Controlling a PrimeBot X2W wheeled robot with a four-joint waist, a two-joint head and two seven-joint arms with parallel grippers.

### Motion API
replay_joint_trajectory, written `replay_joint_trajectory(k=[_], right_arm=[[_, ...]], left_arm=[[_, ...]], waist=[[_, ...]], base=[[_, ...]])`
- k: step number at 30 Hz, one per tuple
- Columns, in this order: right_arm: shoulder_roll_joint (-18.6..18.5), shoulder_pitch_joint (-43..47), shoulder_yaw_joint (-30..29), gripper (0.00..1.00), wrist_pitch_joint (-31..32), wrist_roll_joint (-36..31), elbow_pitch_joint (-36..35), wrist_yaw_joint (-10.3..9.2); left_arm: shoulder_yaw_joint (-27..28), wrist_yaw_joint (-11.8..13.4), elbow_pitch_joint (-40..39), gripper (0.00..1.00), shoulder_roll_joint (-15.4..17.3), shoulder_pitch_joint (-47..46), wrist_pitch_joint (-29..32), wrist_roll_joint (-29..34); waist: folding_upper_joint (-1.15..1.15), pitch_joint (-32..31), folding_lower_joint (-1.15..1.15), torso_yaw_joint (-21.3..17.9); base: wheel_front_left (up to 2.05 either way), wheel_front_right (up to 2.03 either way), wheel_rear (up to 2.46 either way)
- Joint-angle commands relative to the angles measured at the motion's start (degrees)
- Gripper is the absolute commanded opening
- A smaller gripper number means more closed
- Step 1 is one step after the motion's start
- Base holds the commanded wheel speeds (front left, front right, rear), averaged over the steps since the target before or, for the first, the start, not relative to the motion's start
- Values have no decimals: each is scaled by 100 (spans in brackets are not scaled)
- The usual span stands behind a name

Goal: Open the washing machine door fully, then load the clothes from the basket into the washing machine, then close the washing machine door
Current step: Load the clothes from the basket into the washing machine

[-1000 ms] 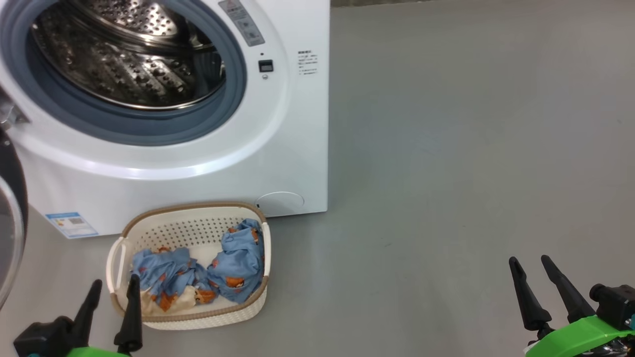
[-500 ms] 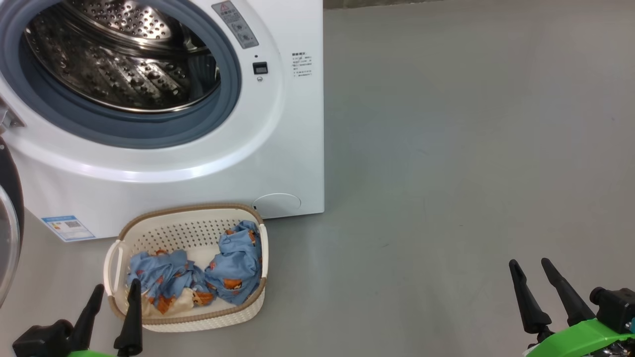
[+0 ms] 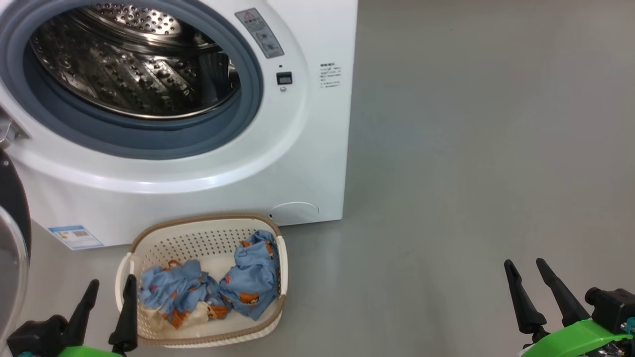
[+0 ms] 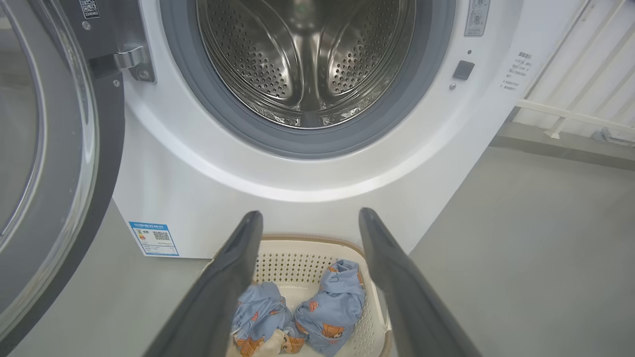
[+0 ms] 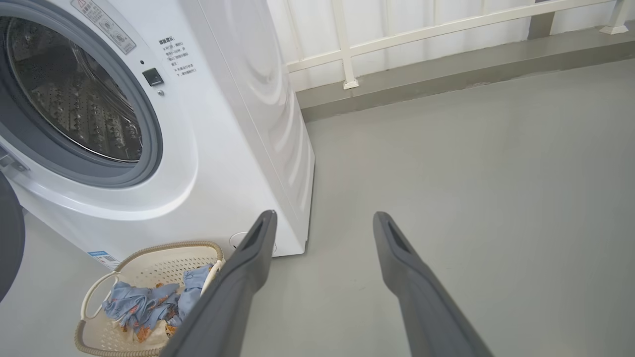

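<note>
Head view first: my left gripper has its two long dark fingers spread wide, nothing between them. It sits low at my left, right by the near left corner of the small cream plastic basket with the perforated sides and brown woven-look rim. One fingertip overlaps the basket's left handle from this angle, and I can't tell if it touches. My right gripper is spread open and empty too, well off to my right over bare grey floor.

Both bundles of clothes, light blue fabric with little orange-brown figures, are in the basket. The left bundle has a cream bit showing at its near edge. In the left wrist view they sit right between my fingers.

The basket is on the floor just in front of the big white front-loading washing machine, below its door opening and near the blue label sticker. The round door, with its dark glossy rim and clear glass middle, is swung open to my left on its hinge. That leaves the grey rubber gasket and the perforated steel drum in plain sight, with nothing in the drum that I can see.

A white railing runs behind the machine in the right wrist view.
</note>
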Motion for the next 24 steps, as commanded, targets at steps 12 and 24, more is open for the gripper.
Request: replay_joint_trajectory(k=[12,24], right_arm=[[-25,-262,130,100,-69,-9,-159,17],[64,-395,177,100,-69,-15,-193,17]], left_arm=[[157,-14,-57,100,140,-432,-37,159],[-31,-14,430,100,10,-614,-37,310]], waist=[[0,176,0,-17],[0,468,0,-33]], base=[[60,-85,25],[0,0,0]])
